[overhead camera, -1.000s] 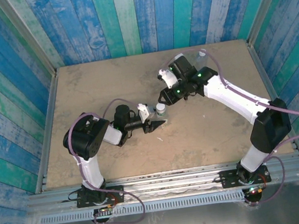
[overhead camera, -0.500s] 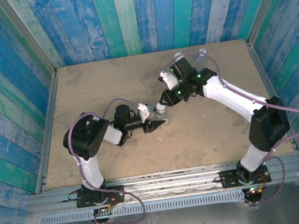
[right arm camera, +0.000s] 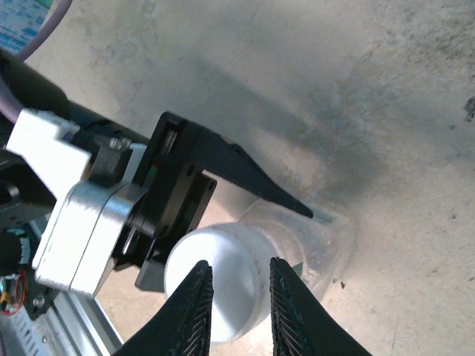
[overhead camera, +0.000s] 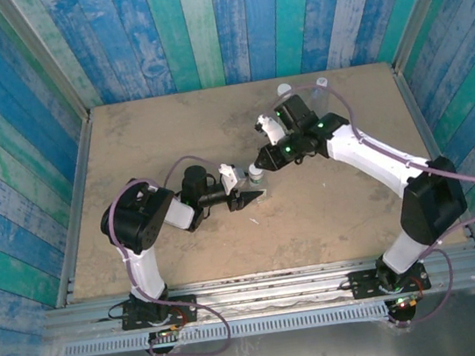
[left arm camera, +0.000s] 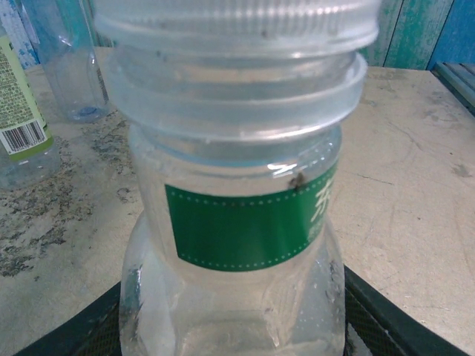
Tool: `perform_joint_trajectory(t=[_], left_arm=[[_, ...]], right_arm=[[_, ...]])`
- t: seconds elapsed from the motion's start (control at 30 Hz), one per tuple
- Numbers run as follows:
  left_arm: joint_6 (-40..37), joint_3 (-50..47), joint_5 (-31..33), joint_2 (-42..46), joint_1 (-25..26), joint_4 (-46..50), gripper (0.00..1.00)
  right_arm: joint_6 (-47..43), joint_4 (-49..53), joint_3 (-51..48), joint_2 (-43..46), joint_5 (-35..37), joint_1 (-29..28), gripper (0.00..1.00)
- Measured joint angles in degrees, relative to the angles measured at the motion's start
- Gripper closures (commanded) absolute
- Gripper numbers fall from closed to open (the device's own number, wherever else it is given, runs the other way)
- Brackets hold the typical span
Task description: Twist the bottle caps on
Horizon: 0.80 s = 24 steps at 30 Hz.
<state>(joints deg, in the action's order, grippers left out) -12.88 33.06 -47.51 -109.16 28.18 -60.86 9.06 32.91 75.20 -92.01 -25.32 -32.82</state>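
The left gripper (overhead camera: 252, 189) grasps a small clear bottle with a dark green label (left arm camera: 237, 222) just below its neck. The black fingers (left arm camera: 70, 334) sit on either side of the base, and the bottle stands upright on the sandy table (overhead camera: 169, 134).

Directly above it, the right gripper (right arm camera: 239, 267) points down at the bottle's mouth, where a white screw cap (right arm camera: 230, 300) sits on the neck. In the right wrist view its two ribbed fingertips (right arm camera: 199, 304) stand a narrow gap apart, with the cap showing between and just past them. Whether they are pinching the cap or only hanging over it cannot be told. The left gripper's pointed black finger (right arm camera: 245, 170) runs alongside the bottle's shoulder just beyond those tips.

From the left wrist, the cap's ridged skirt sits above the bottle's neck ring, and how far down the thread it is cannot be made out. Past the held bottle and to the left of the left gripper stand a bottle with a pale green barcoded label (left arm camera: 18, 126) and a blue-tinted bottle (left arm camera: 67, 59), both well apart from the fingers. In the overhead view these two stand behind the right arm, near the far edge of the table, under blue and green plank walls (overhead camera: 198, 24).
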Motion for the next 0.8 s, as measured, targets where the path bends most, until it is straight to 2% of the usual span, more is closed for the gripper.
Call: perform_joint_trajectory(t=[0.23, 0.3, 0.37, 0.43, 0.63, 0.8], left_arm=[[0.02, 0.37, -0.15, 0.00, 0.00, 0.70, 0.40], [0.00, 0.57, -0.15, -0.02, 0.00, 0.94, 0.40], [-0.17, 0.79, -0.15, -0.02, 0.00, 1.29, 0.39], [-0.37, 0.96, -0.20, -0.02, 0.00, 1.60, 0.39], [-0.59, 1.38, -0.22, -0.22, 0.00, 2.01, 0.39], [-0.61, 1.38, -0.24, -0.22, 0.00, 2.03, 0.39]], right_arm=[[1.81, -0.79, -4.26, 3.48, -1.16, 0.31, 0.79], [2.19, -0.57, -5.16, 4.09, -1.55, 0.26, 0.75], [2.54, -0.31, -5.86, 4.81, -1.36, 0.24, 0.65], [2.69, -0.46, -6.01, 5.42, -0.98, 0.35, 0.63], [3.21, -3.85, -5.07, 4.50, -1.84, 2.14, 0.65], [3.34, -5.90, -1.95, -0.61, -4.31, 2.49, 0.74]])
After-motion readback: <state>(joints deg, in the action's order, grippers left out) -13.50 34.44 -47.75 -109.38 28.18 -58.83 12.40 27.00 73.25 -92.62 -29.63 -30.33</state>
